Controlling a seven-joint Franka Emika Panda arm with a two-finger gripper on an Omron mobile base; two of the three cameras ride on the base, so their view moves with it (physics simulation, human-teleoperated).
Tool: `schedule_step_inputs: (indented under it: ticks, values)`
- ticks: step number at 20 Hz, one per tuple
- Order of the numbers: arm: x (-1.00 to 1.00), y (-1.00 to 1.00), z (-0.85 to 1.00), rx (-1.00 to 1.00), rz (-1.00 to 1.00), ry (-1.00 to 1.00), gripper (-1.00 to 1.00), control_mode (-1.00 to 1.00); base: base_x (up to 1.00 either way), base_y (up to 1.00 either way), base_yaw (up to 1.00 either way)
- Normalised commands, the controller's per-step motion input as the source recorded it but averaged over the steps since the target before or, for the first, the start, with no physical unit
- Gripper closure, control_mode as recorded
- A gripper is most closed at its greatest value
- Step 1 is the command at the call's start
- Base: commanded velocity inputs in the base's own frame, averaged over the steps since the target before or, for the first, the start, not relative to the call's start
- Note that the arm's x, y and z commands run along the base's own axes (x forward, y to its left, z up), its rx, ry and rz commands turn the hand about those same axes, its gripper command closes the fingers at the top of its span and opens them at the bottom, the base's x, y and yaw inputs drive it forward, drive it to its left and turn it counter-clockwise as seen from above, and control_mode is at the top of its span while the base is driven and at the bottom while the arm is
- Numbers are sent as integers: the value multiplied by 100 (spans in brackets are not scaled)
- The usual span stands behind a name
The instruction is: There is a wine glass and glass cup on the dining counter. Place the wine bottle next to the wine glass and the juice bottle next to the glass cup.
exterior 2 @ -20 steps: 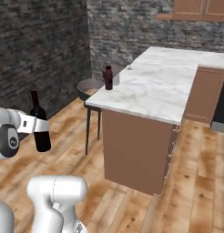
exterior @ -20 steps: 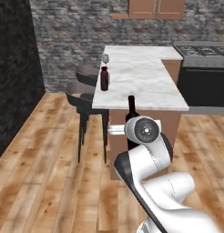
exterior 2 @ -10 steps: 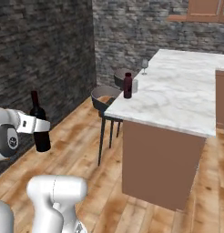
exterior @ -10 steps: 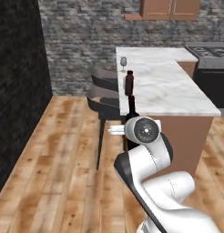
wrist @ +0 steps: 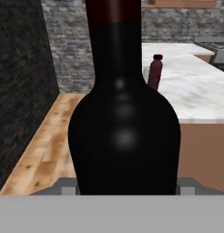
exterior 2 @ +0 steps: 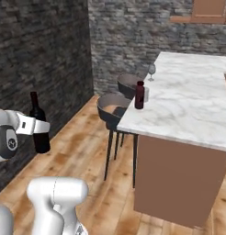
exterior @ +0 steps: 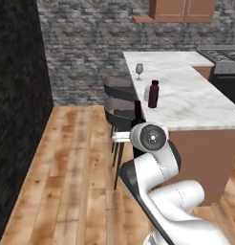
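- The wine bottle (exterior 2: pixel 39 124) is held upright in the tool (exterior 2: pixel 40 127), which is closed around the bottle's wide black body.
- The bottle's dark red top is seen above the tool, and its black bottom hangs below it.
- The bottle is held up in the air over the wood floor (exterior 2: pixel 82 151), not on the table (exterior 2: pixel 193 110).
- In the hand view the black bottle (wrist: pixel 124 118) is right in front, very close up.
- The table is ahead of the tool and well apart from it; it is white with grey lines and has a brown base.
- The juice bottle (exterior: pixel 153 94) is stood upright on the table, near the table's edge, ahead of the tool.
- It is also seen past the wine bottle in the hand view (wrist: pixel 155 71).
- A small glass cup (exterior 2: pixel 145 94) is stood just beside the juice bottle; whether they touch cannot be told.
- The wine glass (exterior: pixel 139 71) is stood farther away from the tool, past the juice bottle, near the same table edge.
- Two black stools (exterior 2: pixel 114 108) are placed by the table, to the left of the juice bottle.
- A dark stone wall (exterior 2: pixel 36 59) is found behind the tool in the right base view.
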Motion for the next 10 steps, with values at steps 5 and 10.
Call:
schedule_step_inputs:
  ticks: [5,10]
  values:
    - [0,0,0,0,0,0,100,100,68,45,-27]
    - [0,0,0,0,0,0,100,100,66,49,-23]
